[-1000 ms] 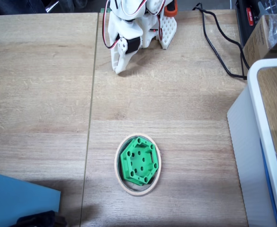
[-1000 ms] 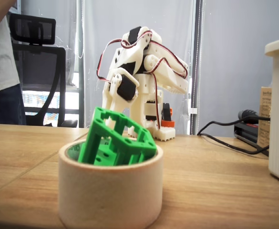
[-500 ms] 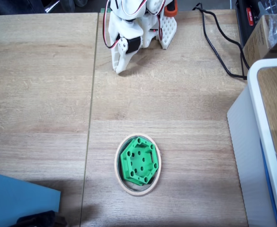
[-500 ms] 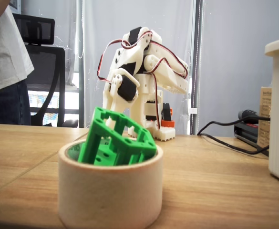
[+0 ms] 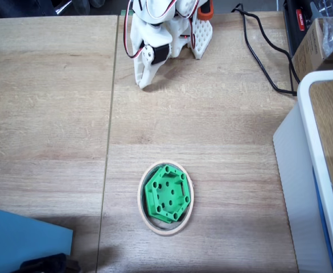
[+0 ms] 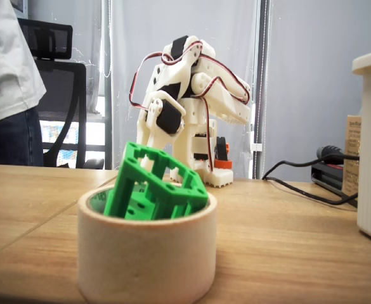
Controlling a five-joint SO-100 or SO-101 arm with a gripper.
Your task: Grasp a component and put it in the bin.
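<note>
The green hexagonal component lies inside the bin, a beige tape roll on the wooden table. In the low fixed view the component sits tilted, with its upper edge poking above the bin's wall. My white arm is folded at the back of the table, far from both. Its gripper points down at the tabletop, shut with nothing in it. In the low fixed view the gripper hangs behind the component.
A large white-rimmed box takes up the right side. A black cable runs beside a cardboard box at the back right. A blue sheet covers the front left corner. A person stands at the left by a chair.
The person at the left of the low view has shifted a little. The arm, the component and the bin have stayed where they were.
</note>
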